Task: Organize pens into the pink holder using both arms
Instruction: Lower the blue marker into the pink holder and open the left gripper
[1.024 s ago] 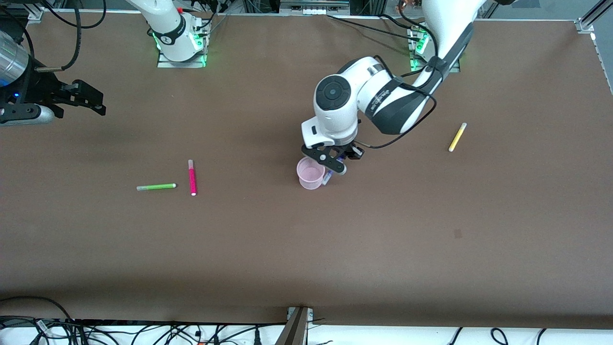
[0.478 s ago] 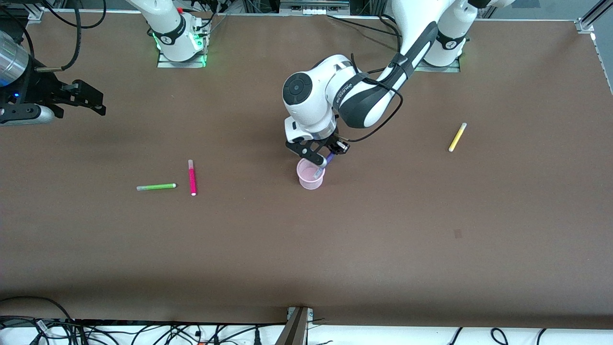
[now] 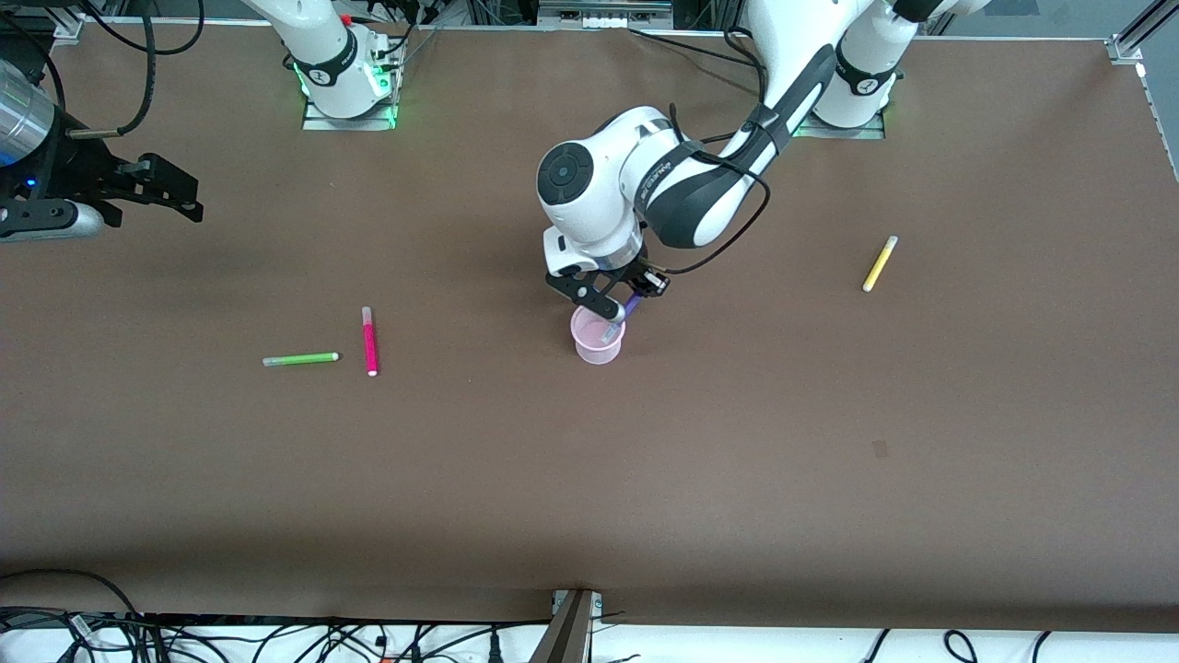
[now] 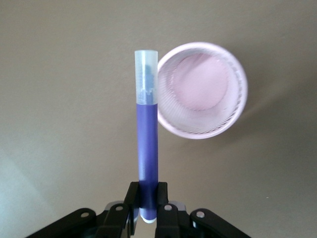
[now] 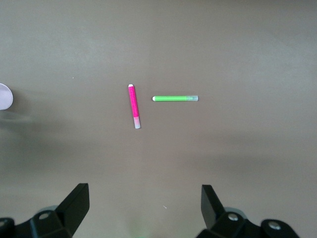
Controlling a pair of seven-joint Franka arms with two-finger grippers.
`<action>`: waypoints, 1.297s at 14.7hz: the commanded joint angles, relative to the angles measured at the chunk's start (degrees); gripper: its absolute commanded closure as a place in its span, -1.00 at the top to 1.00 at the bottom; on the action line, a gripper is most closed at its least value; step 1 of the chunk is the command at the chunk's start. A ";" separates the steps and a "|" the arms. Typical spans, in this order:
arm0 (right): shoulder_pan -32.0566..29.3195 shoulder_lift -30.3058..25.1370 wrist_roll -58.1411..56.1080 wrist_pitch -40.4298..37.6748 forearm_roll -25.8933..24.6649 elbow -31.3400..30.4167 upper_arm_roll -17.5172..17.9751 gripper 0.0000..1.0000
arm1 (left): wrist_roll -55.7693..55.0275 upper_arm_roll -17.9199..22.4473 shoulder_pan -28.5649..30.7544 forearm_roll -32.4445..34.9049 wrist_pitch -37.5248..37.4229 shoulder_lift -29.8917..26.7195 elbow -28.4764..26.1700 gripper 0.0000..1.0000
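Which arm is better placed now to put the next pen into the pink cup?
The left. The left gripper is shut on the purple pen, right over the pink holder, which looks empty. The right gripper waits open at the right arm's end of the table, holding nothing.

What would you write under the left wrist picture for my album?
Left gripper shut on the purple pen, held beside the pink cup's rim, not yet inside.
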 commanded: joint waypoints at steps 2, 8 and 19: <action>0.05 0.34 -0.02 -0.51 0.06 1.26 -0.17 1.00 | -0.25 1.24 -2.10 1.63 -1.80 2.25 3.64 -0.90; 0.05 0.34 -0.02 -0.51 0.06 1.26 -0.17 1.00 | -0.25 1.24 -2.54 1.72 -1.89 3.39 3.55 -0.87; 0.05 0.26 -0.02 -0.86 0.06 1.26 -0.17 1.00 | -0.25 1.68 -3.24 1.63 -1.89 3.74 3.73 -0.69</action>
